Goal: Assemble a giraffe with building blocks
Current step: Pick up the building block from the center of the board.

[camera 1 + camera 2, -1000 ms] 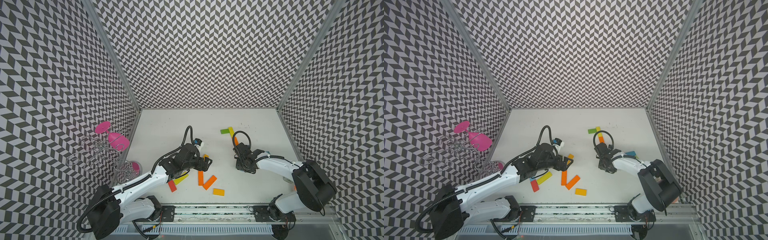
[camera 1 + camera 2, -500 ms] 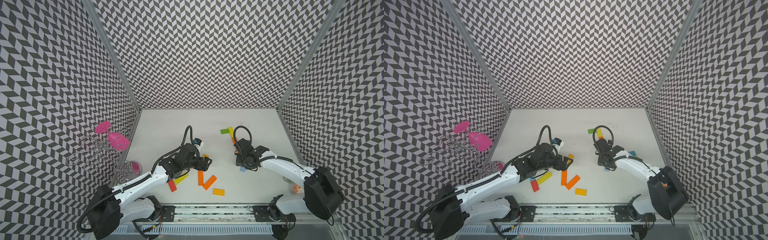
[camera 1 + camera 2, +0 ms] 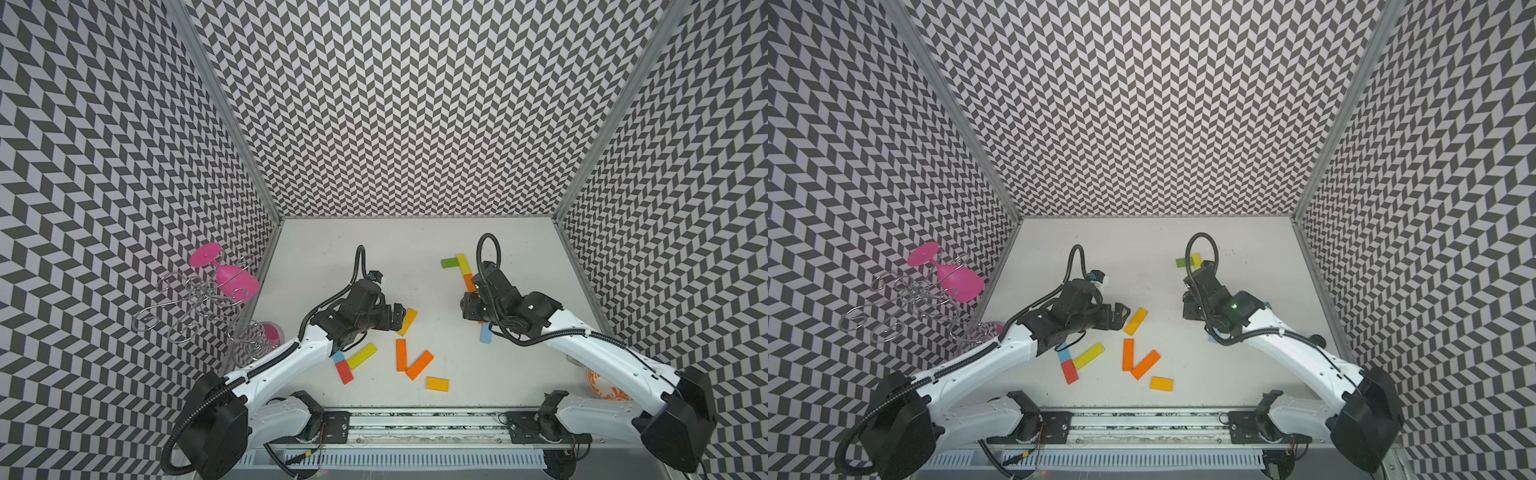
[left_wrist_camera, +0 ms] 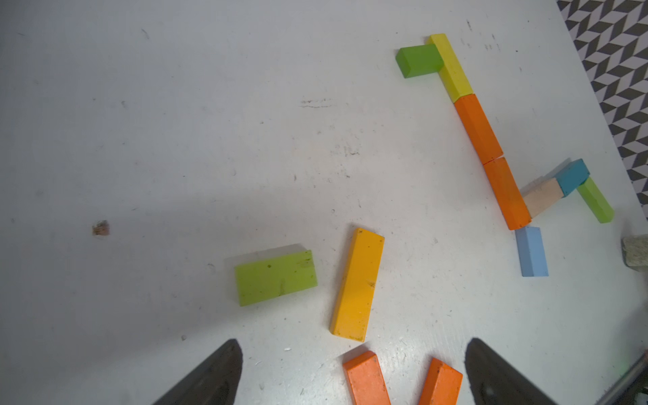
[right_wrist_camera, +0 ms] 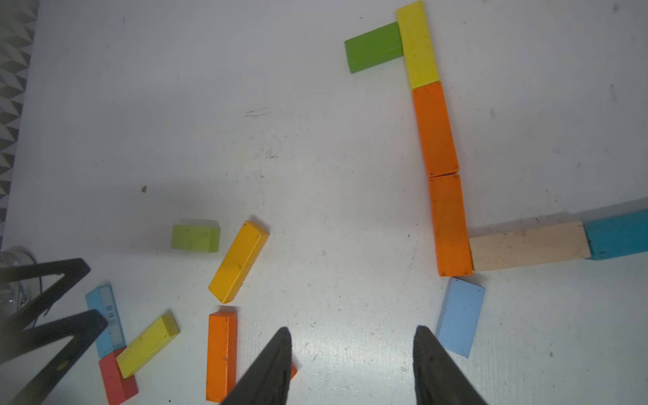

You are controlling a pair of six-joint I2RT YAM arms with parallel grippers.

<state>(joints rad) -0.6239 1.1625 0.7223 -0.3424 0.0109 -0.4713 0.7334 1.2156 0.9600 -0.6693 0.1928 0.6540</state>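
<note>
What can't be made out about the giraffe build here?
- Both top views: right arm hides wooden block.
- Right wrist view: teal block cut by frame edge.
- Left wrist view: grey object cropped at edge, unidentifiable.
- In a top view: orange-patterned object half behind that arm.

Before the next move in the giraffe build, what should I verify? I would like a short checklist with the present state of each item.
1. Right claw open and empty: ok.
2. Left claw open and empty: ok.
3. Light blue block square under the lower orange block: not ok, it lies tilted.
4. Neck row from yellow block down unbroken: ok.
5. Wood block meets teal block: ok.
</note>
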